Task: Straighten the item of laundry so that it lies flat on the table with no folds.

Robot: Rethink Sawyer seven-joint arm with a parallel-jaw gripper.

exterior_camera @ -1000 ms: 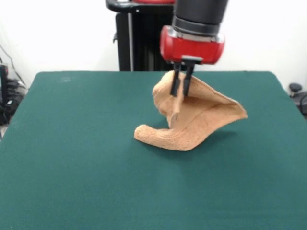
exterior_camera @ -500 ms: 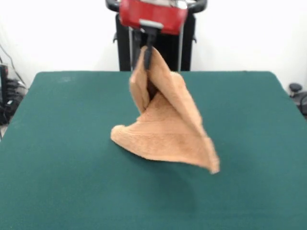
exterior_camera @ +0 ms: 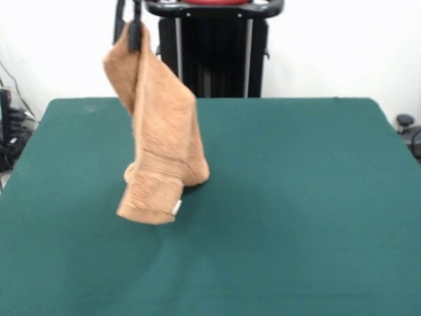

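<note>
The orange-tan towel [exterior_camera: 158,141] hangs in a long folded strip over the left half of the green table [exterior_camera: 296,197]. My gripper [exterior_camera: 133,34] shows only as dark fingers at the top left, shut on the towel's upper corner. The towel's lower end, with a hemmed border and a small white tag, dangles just above or barely touching the table. Part of the cloth bunches behind the strip near the table surface.
The robot's black pedestal [exterior_camera: 212,49] stands behind the table's far edge. Dark equipment and cables [exterior_camera: 10,131] sit off the table's left side, and another dark object [exterior_camera: 409,131] lies off the right side.
The gripper has risen and moved left, lifting the towel from a draped cone resting on the table into a hanging strip. The red wrist has left the picture.
</note>
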